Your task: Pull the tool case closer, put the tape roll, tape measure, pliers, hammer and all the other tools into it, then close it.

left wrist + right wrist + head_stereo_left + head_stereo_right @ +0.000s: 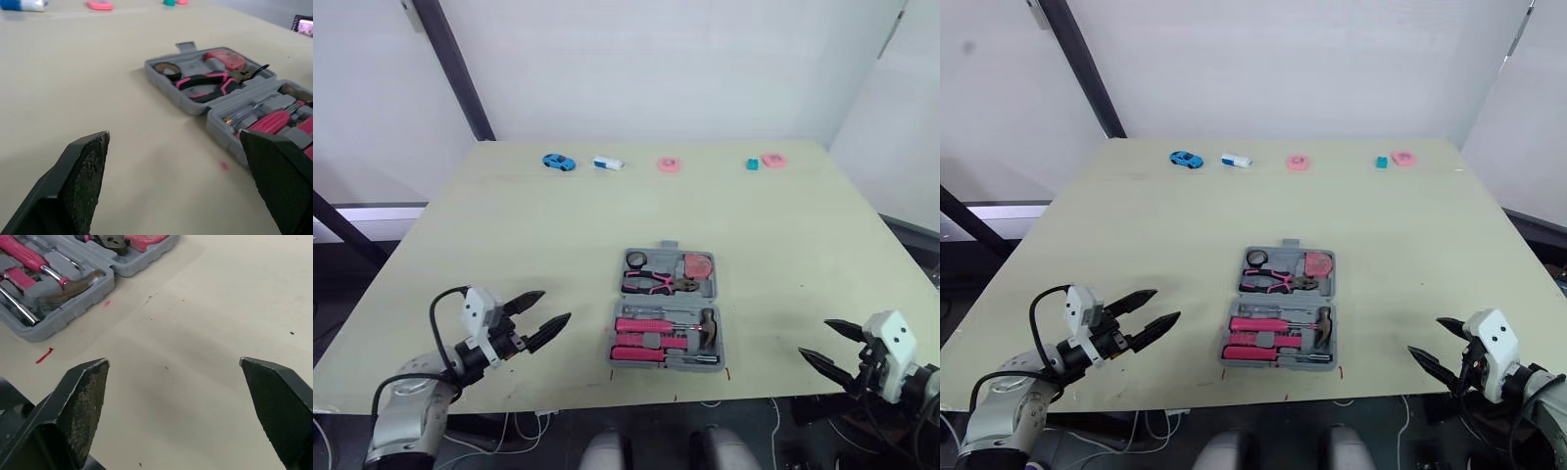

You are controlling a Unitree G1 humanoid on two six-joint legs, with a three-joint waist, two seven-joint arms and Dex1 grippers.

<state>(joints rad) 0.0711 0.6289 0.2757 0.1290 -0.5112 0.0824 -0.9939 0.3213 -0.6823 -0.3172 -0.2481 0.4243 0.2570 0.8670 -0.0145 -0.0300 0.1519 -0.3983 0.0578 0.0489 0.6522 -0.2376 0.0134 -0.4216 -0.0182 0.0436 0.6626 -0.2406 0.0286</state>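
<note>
An open grey tool case [667,298] lies flat on a pale wooden table [509,235], near the table's front edge and about midway across it. Both halves face up and are packed with tools.

The left gripper [556,305] hovers to the left of the case, well apart from it. Its two black fingers [85,171] are spread wide, with bare tabletop between them and nothing held. The right gripper [815,338] sits to the right of the case, also well apart from it, close to the table's front edge. Its fingers [83,396] are likewise spread wide, holding and touching nothing.

In the half of the case farther from the robot lie a black tape roll [635,259], a pink tape measure [699,265] and pink-handled pliers [651,284]. The nearer half holds a hammer [708,328] and pink-handled screwdrivers [641,324]. Small red marks [44,355] dot the table just in front of the case.

Far beyond the case, along the table's back edge, sit a blue toy car [559,162], a small white and blue object [608,164], a round pink object [670,164], a small teal object [753,164] and another pink object [773,160]. Behind them is a plain white wall, with a dark slanted pole [460,69] to the left.
</note>
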